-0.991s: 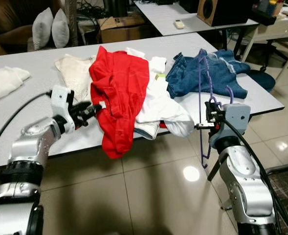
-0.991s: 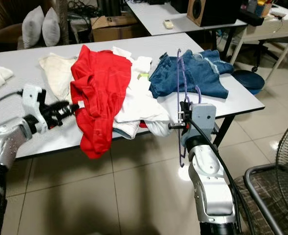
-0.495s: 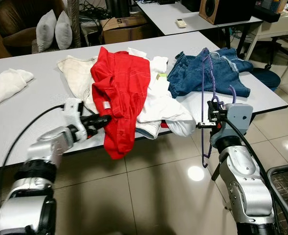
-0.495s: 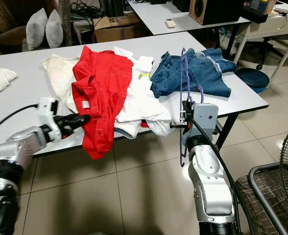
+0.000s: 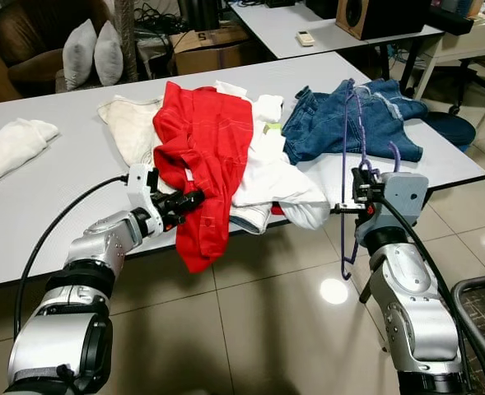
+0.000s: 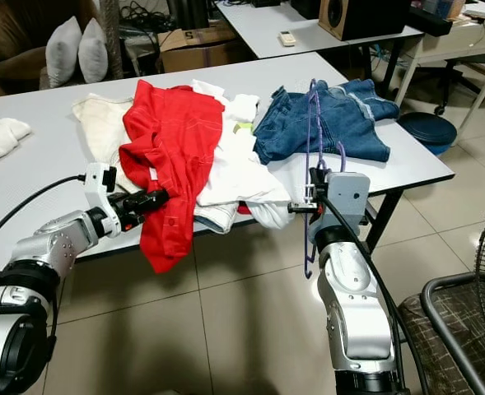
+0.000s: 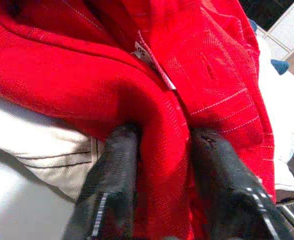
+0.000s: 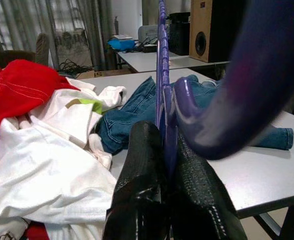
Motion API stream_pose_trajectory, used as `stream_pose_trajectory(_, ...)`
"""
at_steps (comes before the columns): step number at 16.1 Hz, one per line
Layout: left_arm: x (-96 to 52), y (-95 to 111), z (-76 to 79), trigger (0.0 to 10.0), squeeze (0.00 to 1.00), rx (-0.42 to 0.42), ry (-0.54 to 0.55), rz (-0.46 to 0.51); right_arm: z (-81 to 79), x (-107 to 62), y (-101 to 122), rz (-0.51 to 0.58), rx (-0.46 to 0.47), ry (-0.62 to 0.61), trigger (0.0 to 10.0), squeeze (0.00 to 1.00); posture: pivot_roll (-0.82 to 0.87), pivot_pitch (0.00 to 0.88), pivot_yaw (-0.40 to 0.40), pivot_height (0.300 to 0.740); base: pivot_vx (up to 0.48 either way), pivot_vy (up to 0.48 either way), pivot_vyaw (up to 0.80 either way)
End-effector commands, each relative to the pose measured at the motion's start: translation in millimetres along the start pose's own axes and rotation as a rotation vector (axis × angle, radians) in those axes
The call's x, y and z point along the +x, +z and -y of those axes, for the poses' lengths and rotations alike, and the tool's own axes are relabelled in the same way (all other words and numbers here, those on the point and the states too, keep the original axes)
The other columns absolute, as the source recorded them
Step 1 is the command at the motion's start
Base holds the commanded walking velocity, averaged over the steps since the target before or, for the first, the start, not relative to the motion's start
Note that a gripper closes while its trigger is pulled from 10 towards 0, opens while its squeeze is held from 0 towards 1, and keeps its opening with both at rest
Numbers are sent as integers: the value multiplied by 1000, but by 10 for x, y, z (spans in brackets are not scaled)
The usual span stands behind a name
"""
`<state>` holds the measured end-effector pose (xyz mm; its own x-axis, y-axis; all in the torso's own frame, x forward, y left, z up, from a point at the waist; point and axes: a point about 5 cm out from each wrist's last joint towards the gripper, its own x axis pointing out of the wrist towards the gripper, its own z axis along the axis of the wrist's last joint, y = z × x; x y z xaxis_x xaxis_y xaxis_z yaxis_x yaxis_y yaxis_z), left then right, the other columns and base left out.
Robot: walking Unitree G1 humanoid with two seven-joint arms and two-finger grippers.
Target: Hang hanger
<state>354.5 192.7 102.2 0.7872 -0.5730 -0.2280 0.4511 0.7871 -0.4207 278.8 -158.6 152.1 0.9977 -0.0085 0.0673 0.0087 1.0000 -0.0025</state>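
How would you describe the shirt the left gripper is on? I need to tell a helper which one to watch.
Look at the long grey table and the heap of clothes along its front edge. The shirt drapes over that edge beside a white top, with the left gripper closing on its fold. It is the only red garment there.

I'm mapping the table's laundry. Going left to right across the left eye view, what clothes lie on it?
White cloth → cream garment → red shirt → white shirt → blue jeans.
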Motion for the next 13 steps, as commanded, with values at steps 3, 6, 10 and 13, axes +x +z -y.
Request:
stream_pose_trajectory(3, -8, 91, -56, 0, 0, 35, 58, 46, -15, 46, 66, 36, -8, -3, 10000, 0, -189, 0, 125, 740, 0, 0, 0)
stream_pose_trajectory(6, -32, 131, -121, 0, 0, 55, 128, 67, -29, 66, 72, 39, -12, 9, 10000, 0, -184, 0, 114, 740, 0, 0, 0)
stream_pose_trajectory(10, -67, 216, -180, 0, 0, 101, 194, 99, -37, 79, 75, 41, -13, 16, 10000, 0, -183, 0, 112, 740, 0, 0, 0)
stream_pose_trajectory(13, -65, 620, -136, 0, 0, 334, 229, 149, -43, 91, 72, 44, -14, 22, 10000, 0, -175, 0, 103, 740, 0, 0, 0)
